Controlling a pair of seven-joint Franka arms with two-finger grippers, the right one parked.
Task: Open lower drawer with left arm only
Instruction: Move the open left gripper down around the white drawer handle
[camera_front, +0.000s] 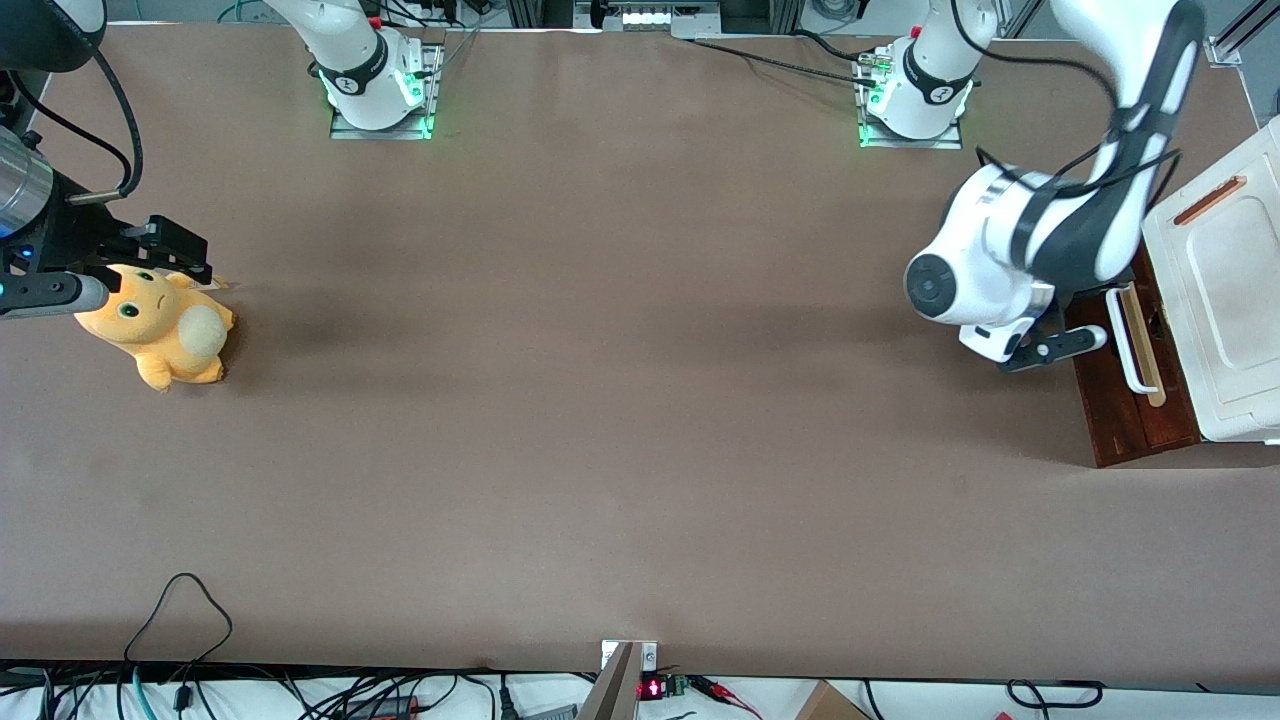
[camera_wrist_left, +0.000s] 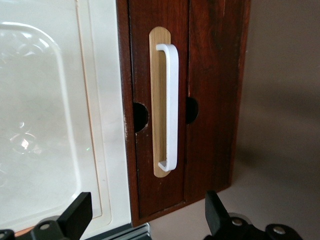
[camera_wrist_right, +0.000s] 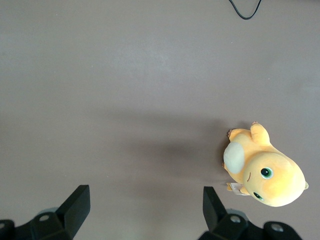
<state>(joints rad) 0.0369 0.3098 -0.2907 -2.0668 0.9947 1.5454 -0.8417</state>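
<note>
Broad brown table (camera_front: 600, 400), matte and mostly bare, with cables strung along the edge nearest the front camera. At the working arm's end, a small cabinet: white upper unit (camera_front: 1225, 290) with a recessed panel and a small brown slot, and under it the lower drawer (camera_front: 1125, 410), its dark red-brown front facing the middle of the table. Shut, or very nearly so, judging by the wrist view, where the front (camera_wrist_left: 210, 100) lies flush with the wood around it. White U-shaped bar handle (camera_front: 1135, 340) mounted over a pale wood strip, seen close in the wrist view (camera_wrist_left: 170, 107) with a dark round notch at either side.

Left arm (camera_front: 1050, 230), glossy white with dark panels, bent down toward the drawer front. Black gripper (camera_front: 1060, 345) poised just in front of the handle, near its end farther from the front camera, apparently not touching it. Fingers (camera_wrist_left: 75, 215) spread wide apart with nothing between them, the handle centred in the gap as the wrist camera sees it.

Toward the parked arm's end of the table, an orange plush toy (camera_front: 160, 325) lying on its side, pale belly turned toward the middle of the table, green eyes showing, well apart from the cabinet.
</note>
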